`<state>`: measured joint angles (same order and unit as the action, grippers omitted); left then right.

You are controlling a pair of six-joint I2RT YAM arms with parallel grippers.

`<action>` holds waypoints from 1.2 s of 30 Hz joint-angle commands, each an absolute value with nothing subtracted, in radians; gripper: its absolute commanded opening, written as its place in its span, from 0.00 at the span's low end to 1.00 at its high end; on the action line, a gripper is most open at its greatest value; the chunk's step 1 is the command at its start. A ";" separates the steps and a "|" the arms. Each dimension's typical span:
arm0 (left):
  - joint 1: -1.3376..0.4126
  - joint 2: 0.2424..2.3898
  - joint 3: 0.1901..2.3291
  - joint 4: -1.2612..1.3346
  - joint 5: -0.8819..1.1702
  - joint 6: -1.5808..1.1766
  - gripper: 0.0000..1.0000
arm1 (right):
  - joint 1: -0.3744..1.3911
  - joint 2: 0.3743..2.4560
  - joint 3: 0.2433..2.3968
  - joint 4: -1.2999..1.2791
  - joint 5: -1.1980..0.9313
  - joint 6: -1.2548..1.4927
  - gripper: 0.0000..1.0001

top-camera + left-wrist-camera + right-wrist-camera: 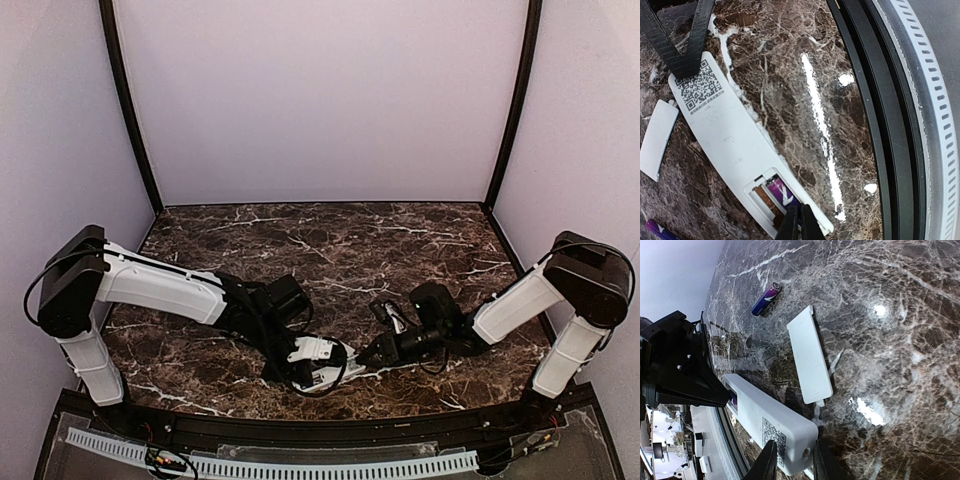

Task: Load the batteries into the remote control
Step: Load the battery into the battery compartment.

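The remote control [730,130] lies back face up near the table's front edge, its battery recess [760,197] open. One purple battery [781,191] sits in the recess. My left gripper [800,209] is shut, its tips resting on that battery. My right gripper [793,450] is shut on the remote's QR-code end [771,432]. The second battery [765,299] lies loose on the table; it also shows in the left wrist view [657,231]. In the top view the remote [322,350] sits between both grippers.
The small white cover plate [810,355] lies flat beside the remote, also in the left wrist view [657,140]. The black table rim and a perforated white strip [935,100] run close along the remote's other side. Dark marble table [330,240] extends behind.
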<state>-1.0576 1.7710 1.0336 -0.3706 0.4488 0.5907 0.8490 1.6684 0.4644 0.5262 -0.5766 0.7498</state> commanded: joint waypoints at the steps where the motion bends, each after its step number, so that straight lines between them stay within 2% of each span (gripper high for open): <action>1: -1.062 1.795 1.050 -0.403 0.450 0.586 0.05 | 0.858 1.680 0.454 0.565 -0.596 0.759 0.24; 4: -1.062 1.790 1.060 -0.412 0.448 0.575 0.06 | 0.858 1.679 0.454 0.564 -0.594 0.758 0.24; 10: -1.060 1.739 1.093 -0.408 0.398 0.541 0.15 | 0.857 1.654 0.456 0.536 -0.580 0.752 0.26; 17: -1.060 1.679 1.180 -0.443 0.330 0.502 0.22 | 0.846 1.621 0.459 0.497 -0.564 0.742 0.28; 21: -1.033 1.637 1.180 -0.412 0.247 0.446 0.27 | 0.834 1.584 0.460 0.463 -0.558 0.733 0.34; 25: -0.958 1.617 1.181 -0.382 0.150 0.297 0.36 | 0.818 1.512 0.478 0.378 -0.532 0.703 0.46; 30: -0.928 1.548 1.102 -0.278 0.038 0.170 0.64 | 0.798 1.410 0.503 0.261 -0.477 0.650 0.63; 33: -0.903 1.541 1.070 -0.265 0.025 0.085 0.95 | 0.774 1.339 0.501 0.222 -0.457 0.628 0.70; 36: -0.889 1.543 1.045 -0.254 0.068 0.042 0.98 | 0.749 1.272 0.508 0.172 -0.441 0.597 0.71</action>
<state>-0.9031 1.5681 1.0882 -0.2863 0.0692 0.1516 0.7788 1.3422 0.4843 0.2569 -0.4881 0.6548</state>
